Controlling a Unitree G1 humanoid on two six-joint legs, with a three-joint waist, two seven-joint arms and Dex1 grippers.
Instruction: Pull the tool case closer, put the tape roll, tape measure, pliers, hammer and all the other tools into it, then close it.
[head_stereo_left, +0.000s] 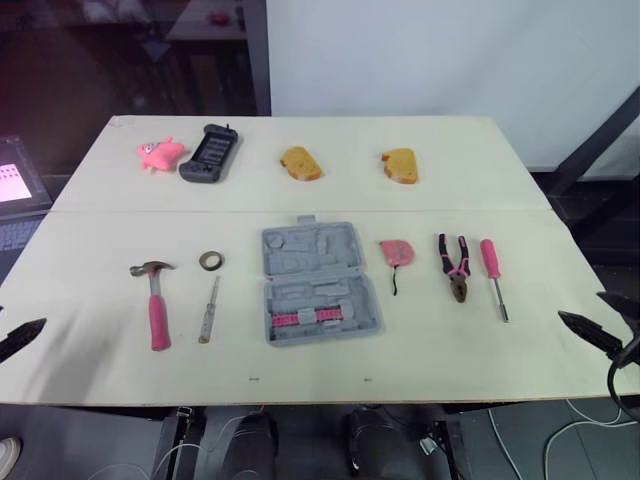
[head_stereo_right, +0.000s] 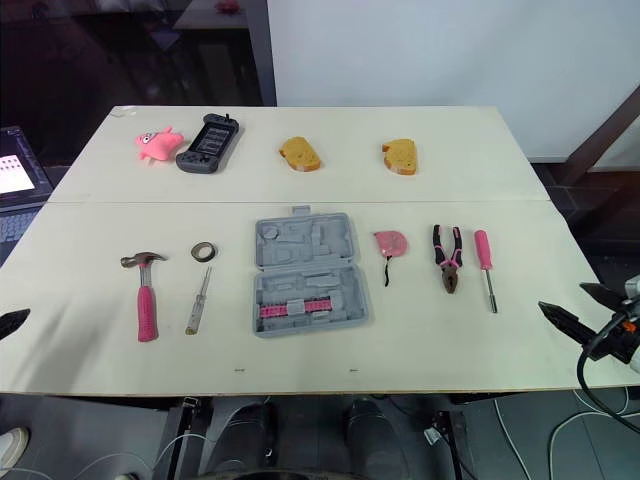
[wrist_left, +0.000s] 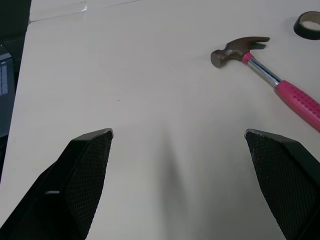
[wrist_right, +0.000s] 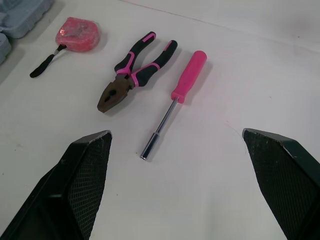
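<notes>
Case (head_stereo_left: 318, 285) open at table (head_stereo_left: 450, 350) centre. Left hand (wrist_left: 178, 133), right hand (wrist_right: 176, 132) spread, empty. Best: grip front rim, drag straight toward near edge.

Grey tool case (head_stereo_left: 320, 285): open, lying flat, pink bit strip in near half. To its left: tape roll (head_stereo_left: 210, 261), slim screwdriver (head_stereo_left: 208, 310), pink-handled hammer (head_stereo_left: 155, 300), head at far end. To its right: pink tape measure (head_stereo_left: 396, 252), pliers (head_stereo_left: 456, 267) with nose toward near edge, pink nut driver (head_stereo_left: 493, 275). All lying apart.
</notes>
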